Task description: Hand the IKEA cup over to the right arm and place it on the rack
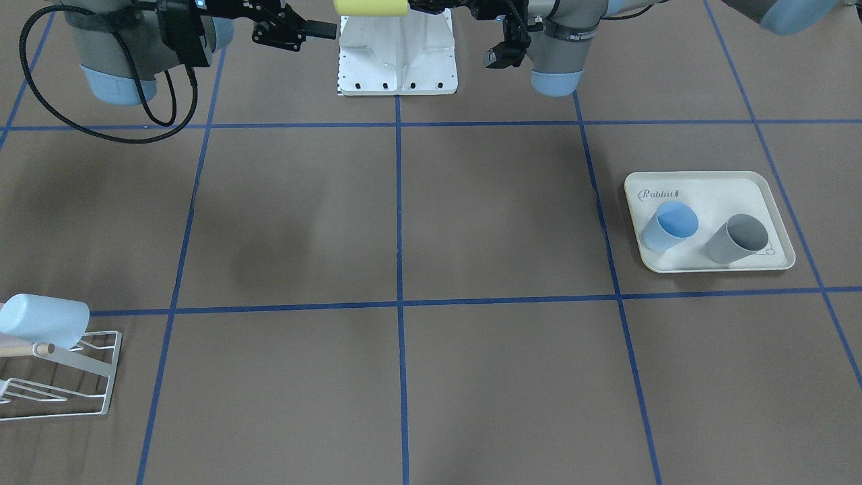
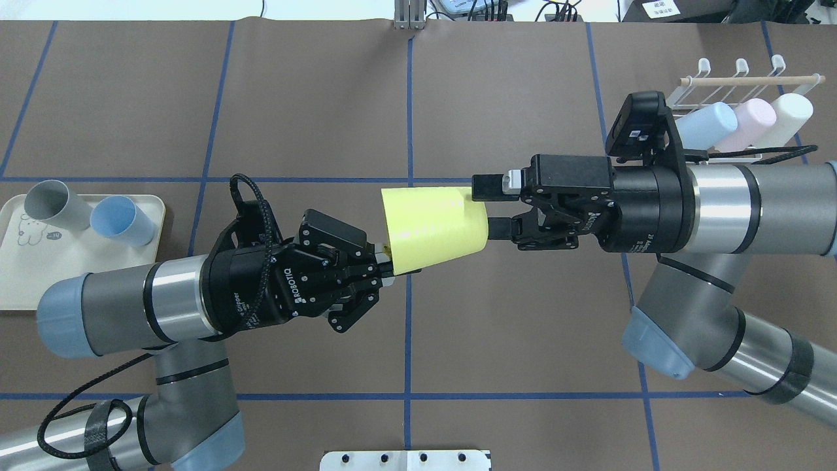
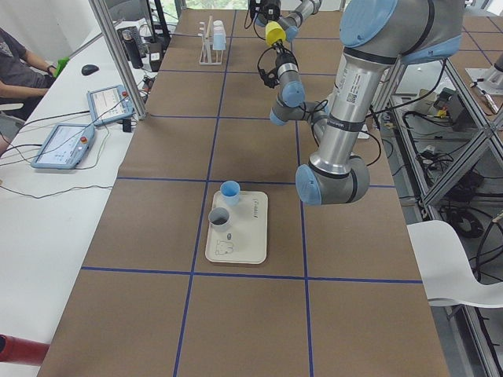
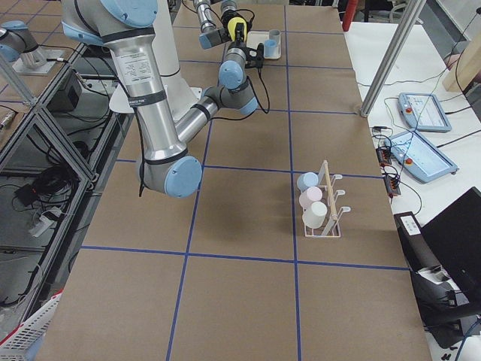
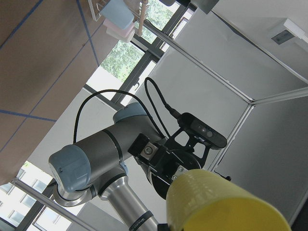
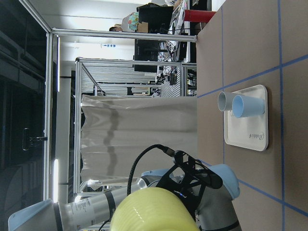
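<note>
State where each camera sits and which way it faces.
Overhead: behind the robot, facing forward and down; left arm, right arm, yellow cup between.
Front-facing: across the table, facing the robot; arms at top.
Exterior left: table's left end; left arm near.
Exterior right: right end; right arm near.
Left wrist: faces yellow cup, right arm.
Right wrist: faces yellow cup, left arm.
All six share the yellow cup.

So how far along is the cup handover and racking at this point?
Done: the yellow cup is lifted and held mid-air by the left gripper at its rim. In hand: the right gripper is open with its fingertips at the cup's base, not visibly closed on it. Left: grasp, release by the left, then placing on the rack, which already carries three cups.
</note>
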Robot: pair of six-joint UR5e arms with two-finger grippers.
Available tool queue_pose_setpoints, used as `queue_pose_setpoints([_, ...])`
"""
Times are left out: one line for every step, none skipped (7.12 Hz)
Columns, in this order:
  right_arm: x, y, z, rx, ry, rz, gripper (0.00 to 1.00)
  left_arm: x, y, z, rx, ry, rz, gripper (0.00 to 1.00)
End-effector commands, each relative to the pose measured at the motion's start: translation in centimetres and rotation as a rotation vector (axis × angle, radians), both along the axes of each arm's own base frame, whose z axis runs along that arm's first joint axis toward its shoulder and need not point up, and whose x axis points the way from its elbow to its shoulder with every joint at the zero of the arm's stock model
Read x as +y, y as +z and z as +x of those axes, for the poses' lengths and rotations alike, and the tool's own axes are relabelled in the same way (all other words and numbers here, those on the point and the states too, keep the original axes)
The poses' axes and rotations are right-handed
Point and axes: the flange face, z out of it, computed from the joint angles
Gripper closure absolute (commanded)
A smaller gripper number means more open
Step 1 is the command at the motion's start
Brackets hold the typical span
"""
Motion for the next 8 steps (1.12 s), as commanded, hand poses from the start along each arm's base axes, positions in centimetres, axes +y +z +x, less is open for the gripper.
queue_pose_setpoints([0.5, 0.0, -0.3, -0.017, -0.01, 0.009, 0.02, 0.1, 0.1, 0.4, -0.003, 0.004, -0.003, 1.0])
queue_pose_setpoints([0.6, -0.1, -0.3, -0.019, -0.011, 0.009, 0.02, 0.2, -0.1, 0.6, 0.0, 0.008, -0.003, 1.0])
queue_pose_setpoints([0.6, -0.1, -0.3, -0.019, -0.012, 0.011, 0.02, 0.6, -0.1, 1.0, -0.001, 0.018, -0.004, 1.0])
queue_pose_setpoints([0.6, 0.0, -0.3, -0.022, -0.013, 0.01, 0.02, 0.6, -0.6, 1.0, 0.01, 0.013, -0.009, 1.0])
queue_pose_setpoints([0.7, -0.1, -0.3, -0.024, -0.014, 0.012, 0.02, 0.6, -0.9, 1.1, 0.015, 0.01, -0.007, 1.0])
queue_pose_setpoints([0.7, 0.0, -0.4, -0.023, -0.014, 0.011, 0.02, 0.5, -0.9, 1.3, 0.012, 0.01, -0.008, 1.0])
queue_pose_setpoints([0.8, -0.1, -0.4, -0.024, -0.016, 0.012, 0.02, 0.5, -1.3, 1.3, 0.021, 0.01, -0.005, 1.0])
queue_pose_setpoints([0.8, -0.1, -0.4, -0.025, -0.016, 0.012, 0.03, 0.5, -1.3, 1.4, 0.019, 0.01, -0.006, 1.0])
